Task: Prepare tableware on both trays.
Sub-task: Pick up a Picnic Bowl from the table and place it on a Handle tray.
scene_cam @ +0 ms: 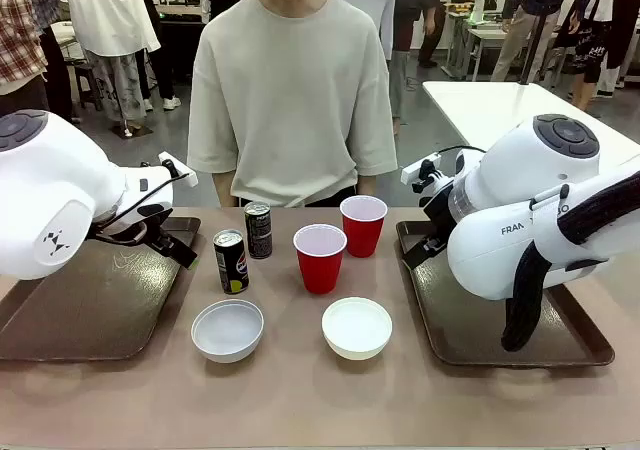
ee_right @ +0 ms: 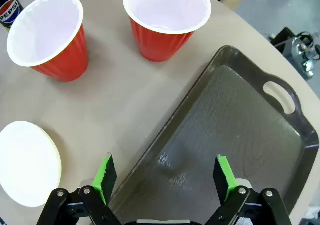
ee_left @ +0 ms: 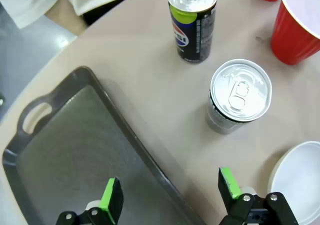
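Two dark Pepsi cans, two red cups and two white bowls stand on the table between the brown trays. My left gripper hangs open over the left tray's inner rim, with the cans just beyond it. My right gripper is open over the right tray's inner rim, near the cups and a bowl. Nothing is between either pair of fingers.
A person in a pale shirt stands at the far edge of the table, hands out of sight. Both trays are bare inside, each with its handle cut-out at the far end.
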`<control>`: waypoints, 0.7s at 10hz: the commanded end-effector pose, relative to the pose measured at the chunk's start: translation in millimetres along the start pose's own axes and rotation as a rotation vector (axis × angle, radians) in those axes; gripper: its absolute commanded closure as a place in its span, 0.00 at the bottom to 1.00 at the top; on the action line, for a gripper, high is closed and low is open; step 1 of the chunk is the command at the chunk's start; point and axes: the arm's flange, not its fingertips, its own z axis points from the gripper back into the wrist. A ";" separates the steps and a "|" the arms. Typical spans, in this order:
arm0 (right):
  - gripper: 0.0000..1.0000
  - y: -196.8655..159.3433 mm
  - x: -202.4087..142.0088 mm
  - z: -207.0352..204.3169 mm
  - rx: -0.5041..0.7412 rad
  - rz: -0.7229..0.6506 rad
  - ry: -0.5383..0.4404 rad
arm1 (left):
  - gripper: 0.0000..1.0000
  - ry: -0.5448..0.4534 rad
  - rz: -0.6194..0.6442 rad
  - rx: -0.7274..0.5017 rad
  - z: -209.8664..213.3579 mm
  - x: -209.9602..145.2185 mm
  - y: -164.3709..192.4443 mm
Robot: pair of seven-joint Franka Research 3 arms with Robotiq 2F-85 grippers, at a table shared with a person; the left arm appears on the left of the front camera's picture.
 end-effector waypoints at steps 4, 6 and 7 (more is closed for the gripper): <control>0.00 0.0 0.0 0.0 0.000 0.000 0.000 | 0.00 0.000 0.000 0.000 0.0 0.0 -0.1; 0.00 0.0 0.0 0.0 0.000 0.000 0.000 | 0.00 0.000 0.000 0.000 0.0 0.0 -0.1; 0.00 0.0 0.0 0.0 0.000 0.000 0.000 | 0.00 0.000 0.000 0.000 0.0 0.0 -0.1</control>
